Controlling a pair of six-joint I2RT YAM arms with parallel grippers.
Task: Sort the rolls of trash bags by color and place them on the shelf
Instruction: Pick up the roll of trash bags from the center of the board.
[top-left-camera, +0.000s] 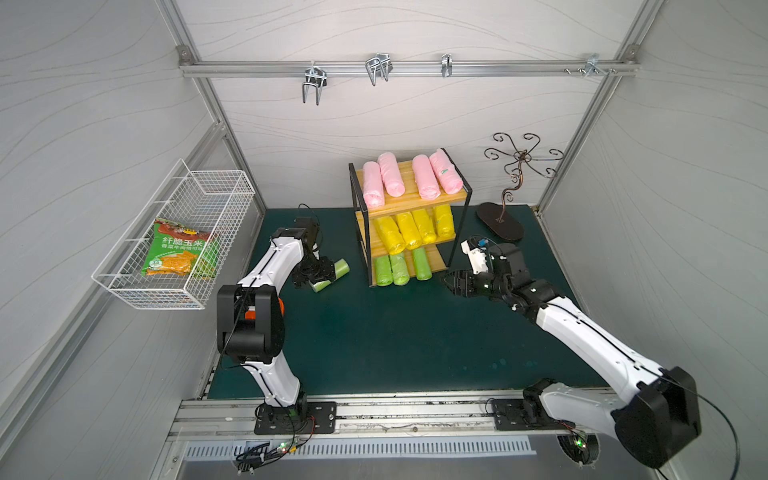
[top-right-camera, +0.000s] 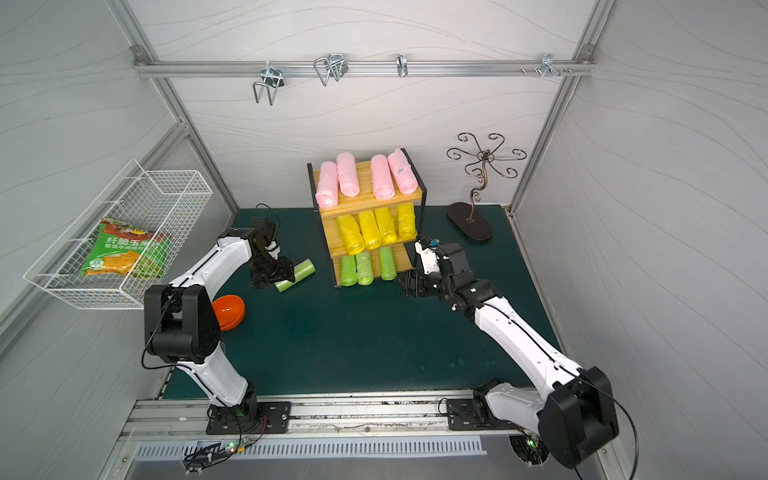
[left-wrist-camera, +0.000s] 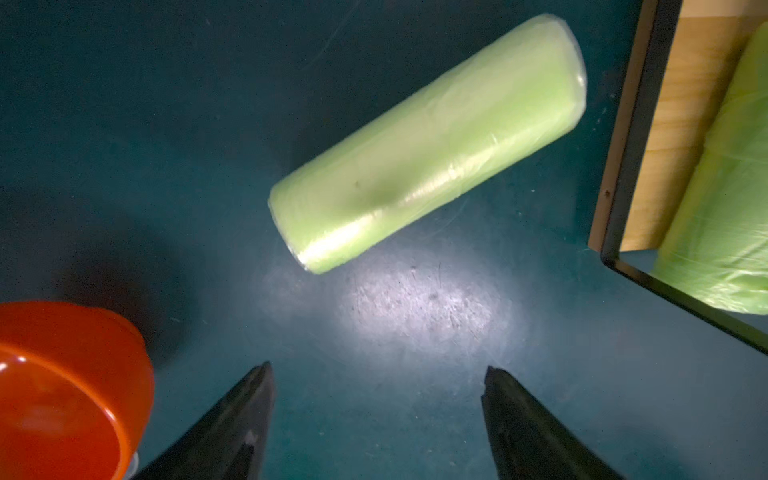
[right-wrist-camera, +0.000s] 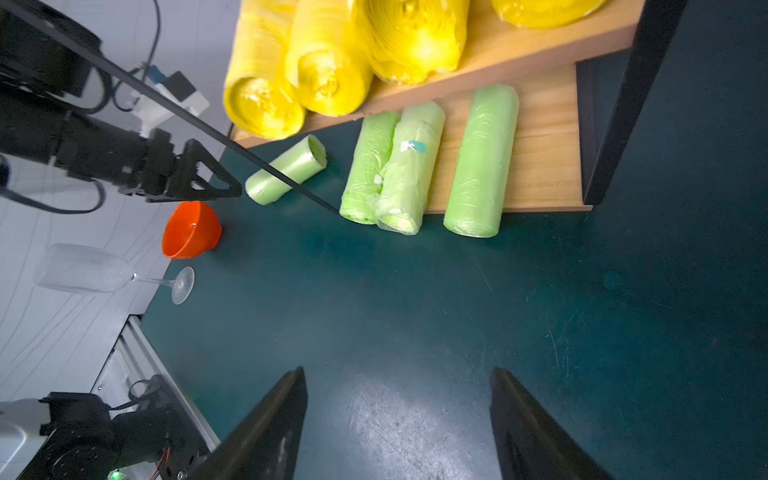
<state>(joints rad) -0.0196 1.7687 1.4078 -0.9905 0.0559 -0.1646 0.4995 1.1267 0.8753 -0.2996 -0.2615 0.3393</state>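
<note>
The shelf (top-left-camera: 409, 183) stands at the back of the green mat. Pink rolls (top-left-camera: 390, 179) lie on its top board, yellow rolls (top-left-camera: 409, 230) on the middle one, and three green rolls (top-left-camera: 400, 269) on the lowest. One more green roll (top-left-camera: 341, 268) (left-wrist-camera: 428, 141) lies on the mat left of the shelf. My left gripper (top-left-camera: 328, 276) (left-wrist-camera: 376, 370) hovers open over its near end, and the roll sits beyond the fingertips, not between them. My right gripper (top-left-camera: 446, 278) (right-wrist-camera: 397, 372) is open and empty over the mat, just right of the lowest tier.
An orange bowl (top-right-camera: 228, 311) (right-wrist-camera: 191, 230) sits by the left arm, with a clear wine glass (right-wrist-camera: 95, 272) standing upright beside it. A white wire basket (top-left-camera: 137, 291) holding a snack bag (top-left-camera: 183, 253) hangs on the left wall. A metal hook stand (top-left-camera: 500, 220) stands back right.
</note>
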